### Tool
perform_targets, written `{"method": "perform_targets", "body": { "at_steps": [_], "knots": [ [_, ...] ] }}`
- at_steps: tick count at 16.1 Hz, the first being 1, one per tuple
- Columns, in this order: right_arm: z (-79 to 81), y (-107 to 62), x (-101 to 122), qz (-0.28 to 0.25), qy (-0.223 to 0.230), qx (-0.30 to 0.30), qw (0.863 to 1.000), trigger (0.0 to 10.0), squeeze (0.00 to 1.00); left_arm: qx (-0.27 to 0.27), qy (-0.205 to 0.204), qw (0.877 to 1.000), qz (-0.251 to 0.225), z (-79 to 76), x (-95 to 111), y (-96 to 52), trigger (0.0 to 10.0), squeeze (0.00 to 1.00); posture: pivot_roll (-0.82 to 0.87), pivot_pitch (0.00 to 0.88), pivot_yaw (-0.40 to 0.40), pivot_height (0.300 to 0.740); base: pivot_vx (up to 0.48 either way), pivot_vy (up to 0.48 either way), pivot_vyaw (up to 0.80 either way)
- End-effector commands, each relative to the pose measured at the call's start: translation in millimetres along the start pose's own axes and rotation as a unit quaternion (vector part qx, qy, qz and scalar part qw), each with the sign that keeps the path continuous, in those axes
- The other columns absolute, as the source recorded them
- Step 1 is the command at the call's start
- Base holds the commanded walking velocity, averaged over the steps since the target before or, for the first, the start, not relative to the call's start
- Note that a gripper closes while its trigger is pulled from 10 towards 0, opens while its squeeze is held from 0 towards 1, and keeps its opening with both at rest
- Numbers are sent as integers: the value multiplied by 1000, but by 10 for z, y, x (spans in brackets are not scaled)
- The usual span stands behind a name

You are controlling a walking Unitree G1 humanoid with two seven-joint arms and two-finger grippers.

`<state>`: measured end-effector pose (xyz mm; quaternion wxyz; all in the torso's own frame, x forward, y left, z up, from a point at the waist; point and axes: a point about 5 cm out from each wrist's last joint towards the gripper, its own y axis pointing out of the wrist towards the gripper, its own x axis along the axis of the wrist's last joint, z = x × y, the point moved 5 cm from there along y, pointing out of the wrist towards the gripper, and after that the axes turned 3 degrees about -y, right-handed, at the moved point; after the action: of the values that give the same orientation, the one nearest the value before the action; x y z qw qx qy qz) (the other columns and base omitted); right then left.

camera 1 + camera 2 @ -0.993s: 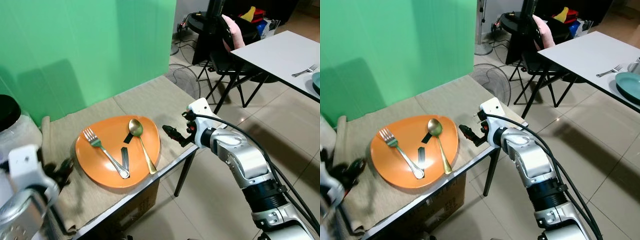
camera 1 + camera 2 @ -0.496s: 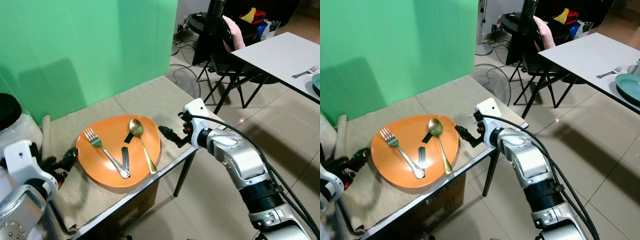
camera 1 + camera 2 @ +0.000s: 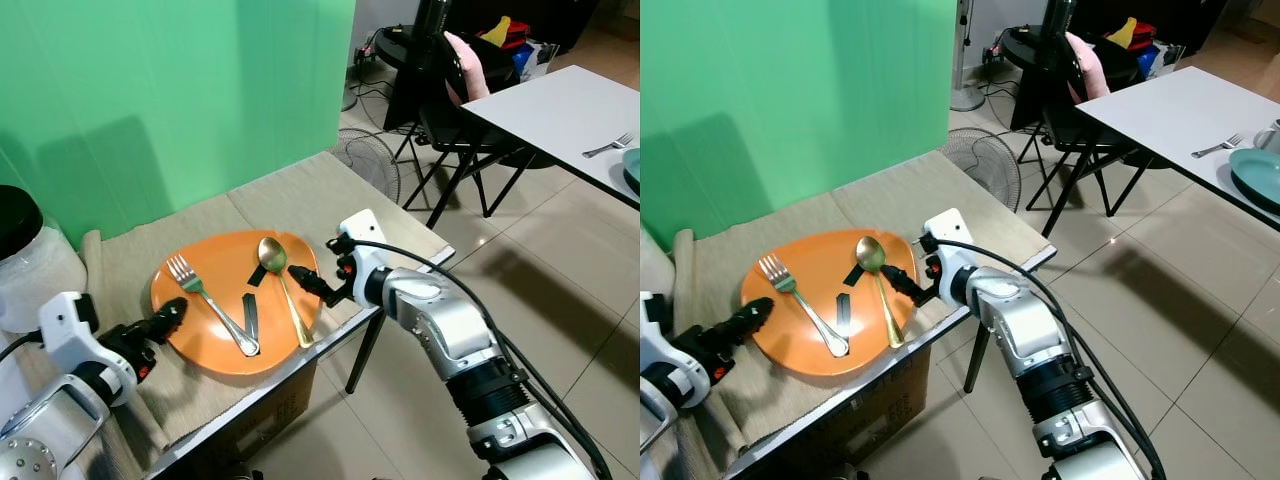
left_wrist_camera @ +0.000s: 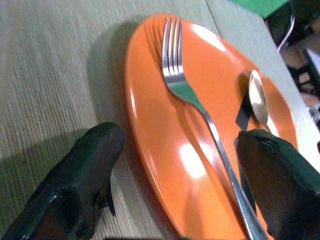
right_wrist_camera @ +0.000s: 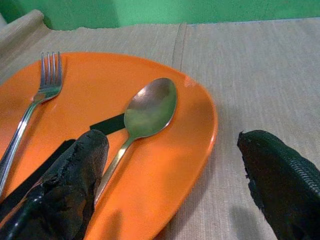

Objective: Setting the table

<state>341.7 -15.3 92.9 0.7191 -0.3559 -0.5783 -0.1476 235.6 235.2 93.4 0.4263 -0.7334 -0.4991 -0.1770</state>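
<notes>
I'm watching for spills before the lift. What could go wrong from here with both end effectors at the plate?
1. The fork and spoon lie loose on the orange plate; a tilted lift could slide them off.
2. The plate sits near the table edge, so a push from the right end effector or left end effector might nudge it over.

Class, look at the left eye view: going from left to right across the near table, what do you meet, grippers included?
Jar → left gripper → fork → gold spoon → right gripper, all but the jar at the orange plate.
</notes>
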Motion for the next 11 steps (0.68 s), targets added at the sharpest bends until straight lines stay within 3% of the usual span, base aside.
{"method": "perform_targets", "body": {
  "at_steps": [1,4,6,9,11],
  "knots": [
    [-26,-2,-2,0,6,-2,1000,10000,0,1,1,1000,23,11,-81,20,10000,0,-32,19,-50,740,0,0,0],
    [90,17,-152,22,61,34,997,10000,0,6,-16,999,31,79,-96,46,10000,0,-31,26,-46,740,0,0,0],
    [134,-9,-182,25,113,58,992,10000,0,-32,-46,998,27,-19,-108,88,10000,0,-33,29,-47,740,0,0,0],
    [153,-46,-157,19,158,80,984,10000,0,-88,-79,992,35,-179,-152,132,10000,0,-37,29,-45,740,0,0,0],
    [158,-58,-147,17,173,85,981,10000,0,-95,-95,990,41,-191,-184,160,10000,0,-41,29,-42,740,0,0,0]
  ]
}}
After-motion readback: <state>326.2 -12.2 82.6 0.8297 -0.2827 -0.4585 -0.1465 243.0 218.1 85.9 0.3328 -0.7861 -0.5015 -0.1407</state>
